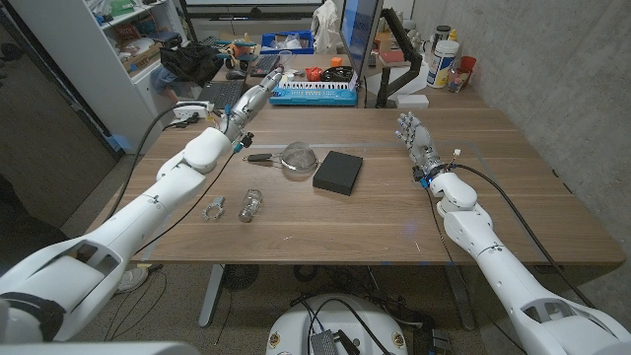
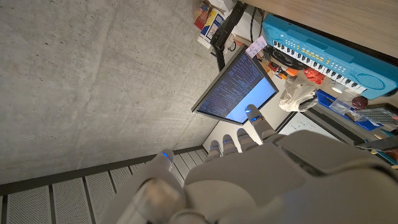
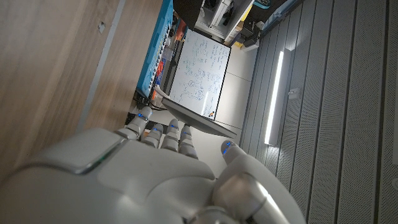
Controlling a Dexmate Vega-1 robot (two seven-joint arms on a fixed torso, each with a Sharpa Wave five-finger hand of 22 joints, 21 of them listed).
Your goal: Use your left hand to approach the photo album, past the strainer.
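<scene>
**Left hand raised at upper left of centre, album lying mid-table**

Photo album (image 1: 338, 171): a flat, matte black rectangular block, plain cover, no visible markings, sitting slightly skewed just right of the frame's centre on the wooden table (image 1: 493, 197). Its upper left corner is lying just beside the strainer (image 1: 295, 156); whether the two are touching cannot be told.

Strainer: a round metal mesh bowl with a dark handle pointing toward picture left, sitting centre frame, between the album and the left arm.

Left hand (image 1: 251, 102): hovering in the upper left-centre of the head view, above the table's far edge, fingers extending up toward the clutter behind. In the left wrist view the left hand (image 2: 249, 168) is showing its back, fingertips (image 2: 252, 117) reaching out straight and close side by side, thumb standing apart; nothing is in its grasp. It is well apart from the album, up and left of the strainer.

Right hand (image 1: 417, 145): standing at right of centre in the head view, fingers pointing up-frame, loosely extended, holding nothing. The right wrist view is showing the same hand (image 3: 155, 174) with fingers lying side by side, empty.

Lower left of centre: a small clear jar (image 1: 250, 205) lying on its side, and a small metal piece (image 1: 214, 208) just left of it
</scene>
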